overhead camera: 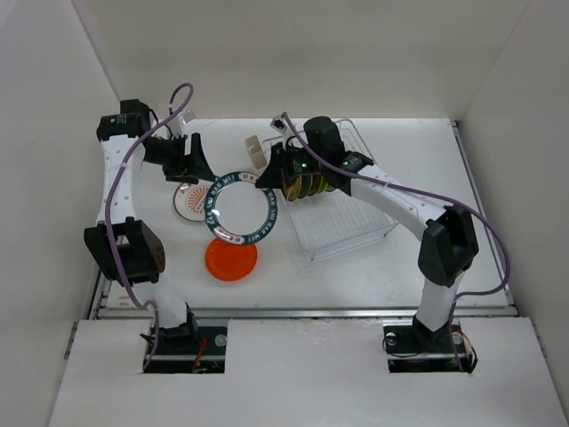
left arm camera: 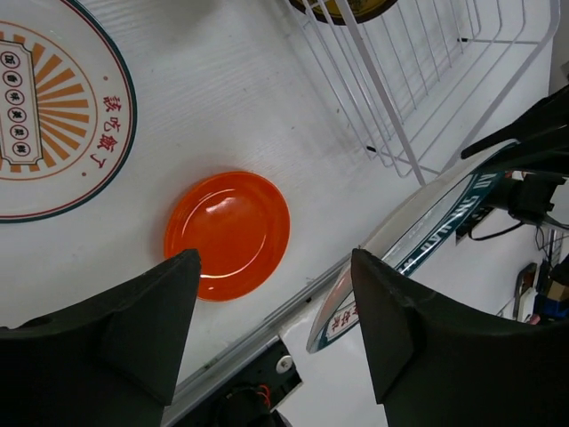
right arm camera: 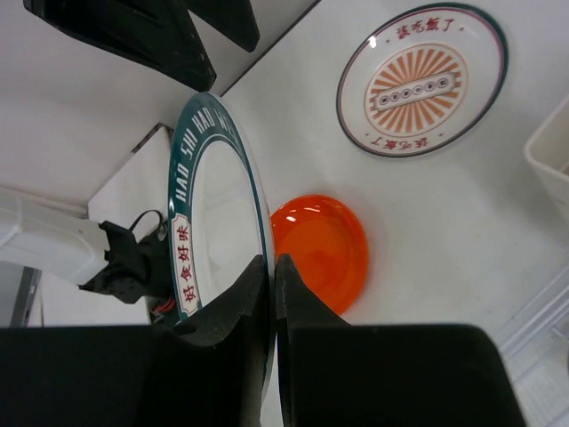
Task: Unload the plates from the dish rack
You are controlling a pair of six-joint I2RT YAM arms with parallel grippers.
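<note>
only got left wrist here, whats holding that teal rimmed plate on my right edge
Observer: The right gripper has it. In the right wrist view its jaws are closed on the rim of the teal-rimmed plate, which is held nearly edge-on.
Operator: ok and how many are left in the rack, i only see a bit of one
Observer: The top view shows about five plates standing in the slots of the dish rack, amber ones and a green one. The right arm covers part of them, so the count is rough.
</note>
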